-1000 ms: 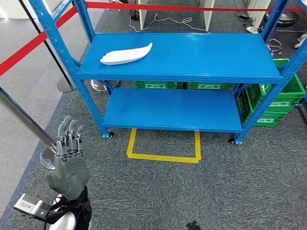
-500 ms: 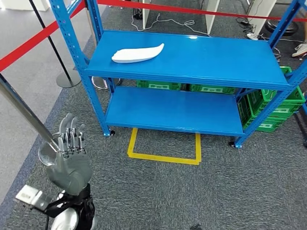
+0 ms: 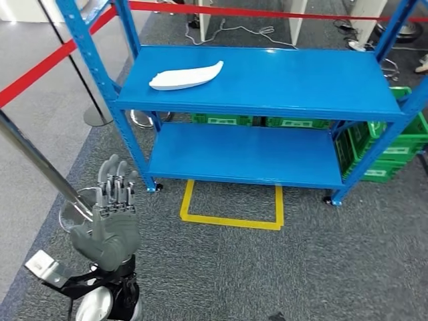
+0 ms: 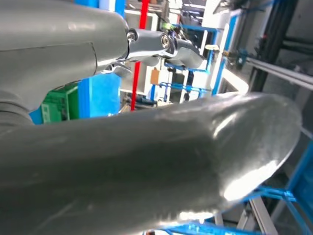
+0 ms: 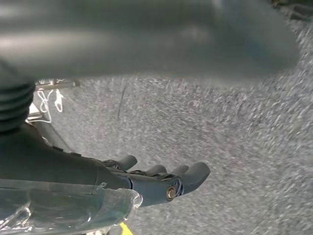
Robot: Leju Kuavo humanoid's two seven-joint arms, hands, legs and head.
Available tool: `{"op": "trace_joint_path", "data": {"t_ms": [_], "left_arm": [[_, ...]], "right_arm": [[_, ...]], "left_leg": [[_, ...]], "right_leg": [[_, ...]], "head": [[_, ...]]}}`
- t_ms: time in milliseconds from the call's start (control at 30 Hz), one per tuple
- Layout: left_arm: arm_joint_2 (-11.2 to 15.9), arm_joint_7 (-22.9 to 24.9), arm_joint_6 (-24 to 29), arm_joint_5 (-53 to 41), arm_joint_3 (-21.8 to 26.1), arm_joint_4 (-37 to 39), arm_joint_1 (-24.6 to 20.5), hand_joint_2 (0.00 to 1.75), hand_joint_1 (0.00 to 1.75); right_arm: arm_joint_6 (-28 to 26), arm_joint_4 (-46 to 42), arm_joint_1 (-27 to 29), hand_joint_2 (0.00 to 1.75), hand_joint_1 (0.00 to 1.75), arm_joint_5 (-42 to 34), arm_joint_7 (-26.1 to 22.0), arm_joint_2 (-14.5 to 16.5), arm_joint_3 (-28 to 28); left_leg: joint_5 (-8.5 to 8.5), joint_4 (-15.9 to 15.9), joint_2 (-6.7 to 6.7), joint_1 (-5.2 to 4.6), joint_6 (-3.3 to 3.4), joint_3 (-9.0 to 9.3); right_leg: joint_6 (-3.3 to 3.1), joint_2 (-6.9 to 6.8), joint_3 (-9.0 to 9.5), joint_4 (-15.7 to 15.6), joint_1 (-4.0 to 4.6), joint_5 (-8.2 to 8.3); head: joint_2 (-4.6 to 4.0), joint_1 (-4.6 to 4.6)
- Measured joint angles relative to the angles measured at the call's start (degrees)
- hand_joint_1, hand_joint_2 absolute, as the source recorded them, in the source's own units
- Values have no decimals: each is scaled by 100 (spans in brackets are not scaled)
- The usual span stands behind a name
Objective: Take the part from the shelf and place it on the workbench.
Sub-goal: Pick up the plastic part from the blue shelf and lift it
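On shelf top: white part (image 3: 186,75), lying flat near left end of blue shelf (image 3: 283,87).
Left hand (image 3: 112,224): raised, fingers apart, empty, well apart from part.
Right hand (image 5: 162,183): over carpet, fingers extended, empty.

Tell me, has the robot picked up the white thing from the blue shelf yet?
Not yet. The white part lies untouched on the top level of the blue shelf. The left hand is raised, fingers apart, holding nothing, well short of the shelf. The right hand hangs over the carpet, empty too. Reaching, gripping, and carrying the part to the workbench are all left.
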Motion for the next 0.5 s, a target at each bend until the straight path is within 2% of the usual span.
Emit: {"op": "trace_joint_path", "data": {"t_ms": [67,100,133,167,233,267,333,433,500], "left_arm": [[8,-8,-26,4,1,21,-14,0,0],[13,-10,-36,1,2,34,-14,0,0],[16,-15,-45,-9,3,46,-16,0,0],[16,-21,-50,-27,4,56,-18,0,0],[11,-35,-39,-72,4,72,-30,0,0],[6,-39,-22,-90,4,78,-39,0,0],[-4,-31,33,-102,11,89,-51,0,0],[-44,33,92,-79,30,115,-55,0,0],[-79,76,127,-104,31,139,-62,0,0]], "right_arm": [[14,0,4,0,0,9,-8,0,1],[23,0,8,0,0,9,-9,0,1],[32,0,11,0,0,12,-11,0,1],[40,0,12,0,0,20,-13,0,1],[50,0,10,0,0,42,-16,-1,1],[51,0,9,0,0,54,-15,-1,0],[49,0,10,0,0,74,-9,-2,0],[47,0,12,0,0,102,8,-1,1],[48,0,9,0,0,110,13,0,1]], "left_leg": [[-325,731,5,14,-47,-360],[-383,978,6,21,-62,-487],[-333,1038,7,29,-70,-524],[-183,877,10,38,-74,-449],[190,171,37,56,-84,-91],[293,-159,42,61,-65,73],[321,-458,41,54,12,207],[326,-490,29,48,159,205],[336,-501,32,53,228,213]], "right_leg": [[-16,-11,-6,-1,-3,-2],[-17,-16,-7,-1,-3,-2],[-16,-18,-6,0,-4,-3],[-12,-17,-2,0,-8,-4],[26,-9,8,8,-8,-14],[58,-2,2,21,1,-23],[133,2,-10,19,23,-23],[225,-7,-32,39,4,-58],[258,-6,-227,467,1,-316]], "head": [[0,-20],[0,-20],[0,-20],[0,-20],[0,-24],[0,-30],[0,-25],[0,-3],[0,24]]}}
